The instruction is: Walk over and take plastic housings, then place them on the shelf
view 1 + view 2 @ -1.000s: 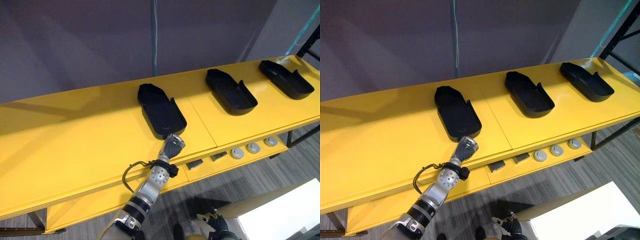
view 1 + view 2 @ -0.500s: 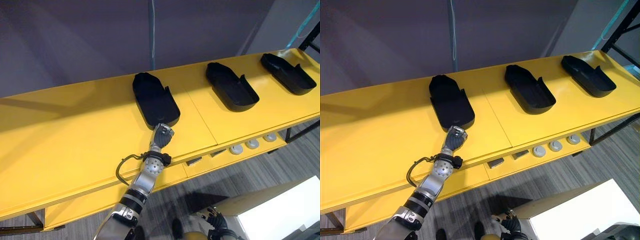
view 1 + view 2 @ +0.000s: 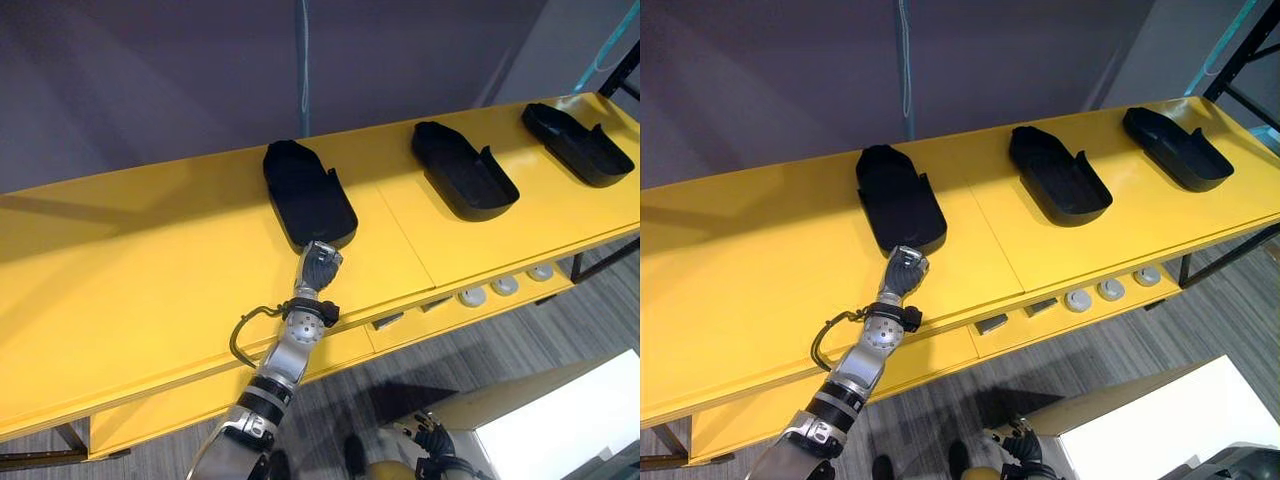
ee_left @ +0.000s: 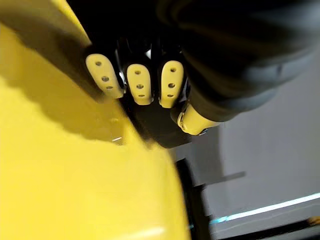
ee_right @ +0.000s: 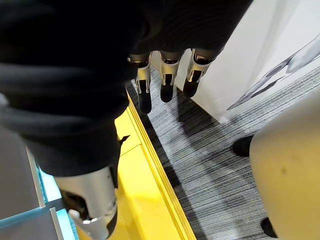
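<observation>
- Left housing (image 3: 305,190), middle housing (image 3: 462,180) and right housing (image 3: 577,143) lie on the yellow shelf (image 3: 150,260), across the frame's upper half.
- Left hand (image 3: 320,266), centre frame: fingers (image 4: 139,85) curled, gripping the left housing's near end.
- Right hand (image 3: 430,440), bottom edge: fingers relaxed, empty.

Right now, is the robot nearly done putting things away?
Done: leftmost housing, middle housing and right housing lie on the yellow shelf. In hand: the left hand is at the leftmost housing's near end; the right hand hangs open, empty. Left: probably just letting go and drawing back.
</observation>
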